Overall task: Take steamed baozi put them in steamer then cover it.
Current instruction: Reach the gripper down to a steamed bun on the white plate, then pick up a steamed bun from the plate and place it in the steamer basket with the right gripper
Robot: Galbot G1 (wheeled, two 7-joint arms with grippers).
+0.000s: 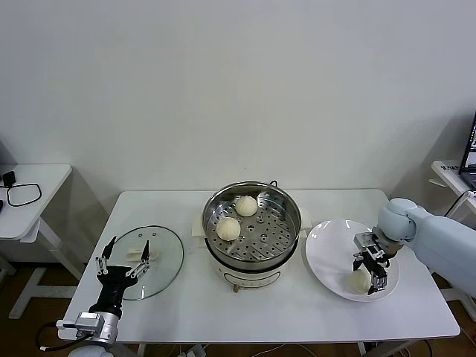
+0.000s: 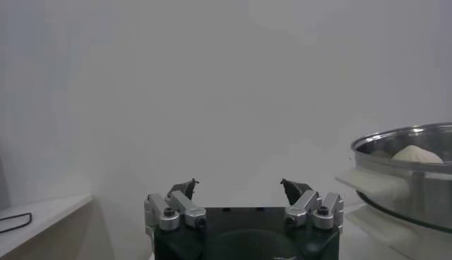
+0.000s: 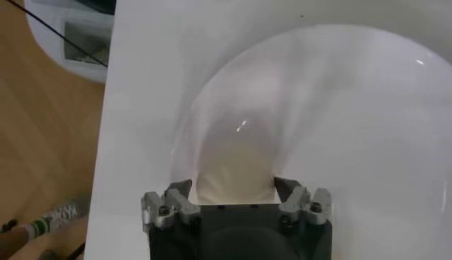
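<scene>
My right pincer is down over the white plate at the right side of the desk, and a bun sits on the plate's near part right between my fingers. From my right wrist, that bun fills the gap between the two fingertips; they stand close on either side of it, about as wide apart as the bun itself. I think they are touching the dough, though the contact is hard to make out, and the bun rests on the plate.

The steamer stands in the middle of the desk, just to the left of the plate. Two buns lie inside it on the perforated floor, one toward the back and one nearer the left wall.

My left pincer hangs spread wide open, holding nothing, over the near edge of the glass lid, which lies flat on the desk left of the steamer.
</scene>
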